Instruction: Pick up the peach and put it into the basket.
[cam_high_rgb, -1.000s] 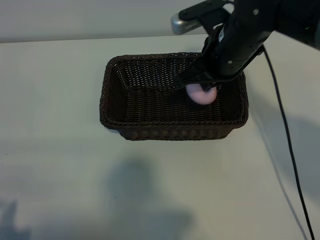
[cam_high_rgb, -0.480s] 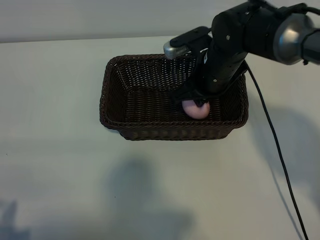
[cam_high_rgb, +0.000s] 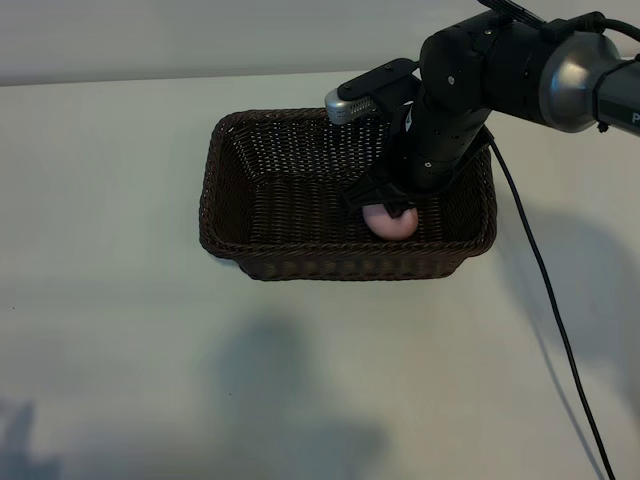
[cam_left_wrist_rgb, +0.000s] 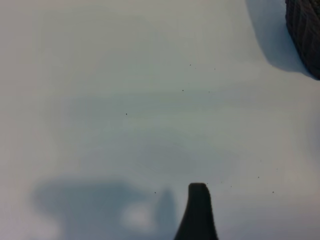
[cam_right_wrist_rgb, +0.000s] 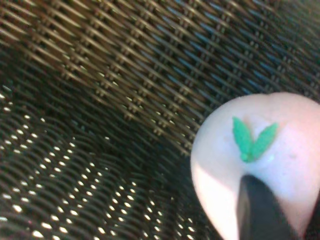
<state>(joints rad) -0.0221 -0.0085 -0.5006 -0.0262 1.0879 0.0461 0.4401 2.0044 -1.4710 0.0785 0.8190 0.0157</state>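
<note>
Surface: pale tabletop (cam_high_rgb: 120, 300), bare around the basket (cam_high_rgb: 230, 190), a black cable (cam_high_rgb: 560, 340) trailing off at the right.
Peach (cam_high_rgb: 390, 222): down inside the basket, at its right end, close against the near wall; probably resting on the woven floor, though the arm hides the contact.
Right gripper (cam_high_rgb: 388, 205): directly above the peach, pointing steeply down; one dark finger (cam_right_wrist_rgb: 260, 210) laid across the pink skin just beside the green leaf; jaws narrow, apparently easing off the fruit — hold or release not certain.
Left gripper (cam_left_wrist_rgb: 198, 210): parked over bare table well apart from the peach, only the basket's corner in its view; spread of its fingers not shown.
Key relation: peach straight under the right fingertips, inside the rim; way out straight up.
</note>
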